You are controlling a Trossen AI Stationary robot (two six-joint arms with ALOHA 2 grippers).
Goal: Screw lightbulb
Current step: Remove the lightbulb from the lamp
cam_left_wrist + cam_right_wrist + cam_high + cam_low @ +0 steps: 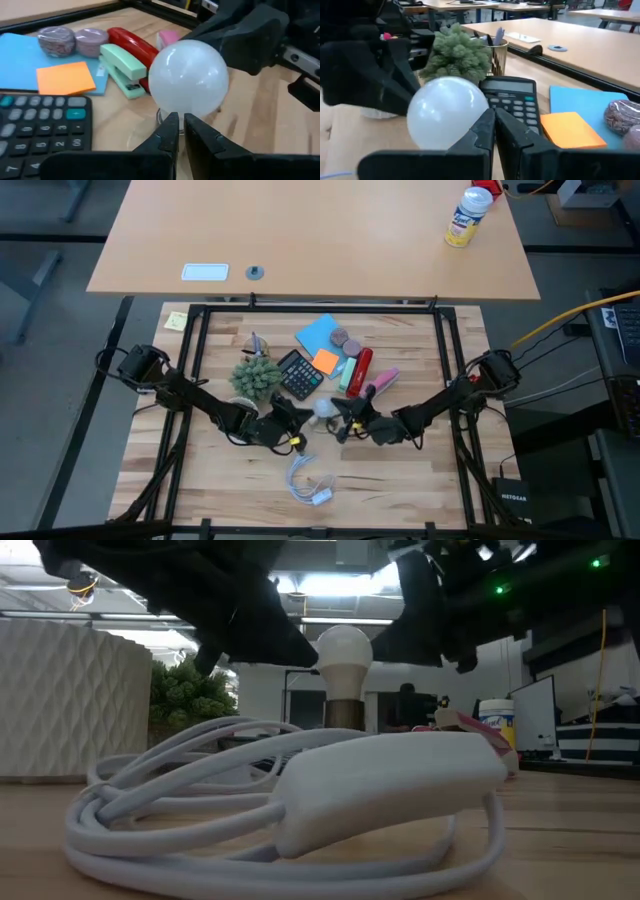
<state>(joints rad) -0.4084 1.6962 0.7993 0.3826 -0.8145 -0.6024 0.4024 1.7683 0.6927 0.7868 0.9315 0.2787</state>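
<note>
Lightbulb (324,410) upright at table centre, beside the calculator (298,373). Left gripper (180,131) and right gripper (494,129), fingers nearly together, flank it; contact unclear. Some legible writing.

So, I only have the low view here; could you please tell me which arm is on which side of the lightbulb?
Observer: From above, the left gripper sits on the left arm's side of the lightbulb, and the right gripper faces it from the other side.
Operator: Thank you. Is either one gripping it?
Observer: No. In both wrist views the jaws are shut and point at the globe, not around it.
Operator: And what lies beyond it?
Observer: A black calculator, lying flat toward the table's far edge.
</note>
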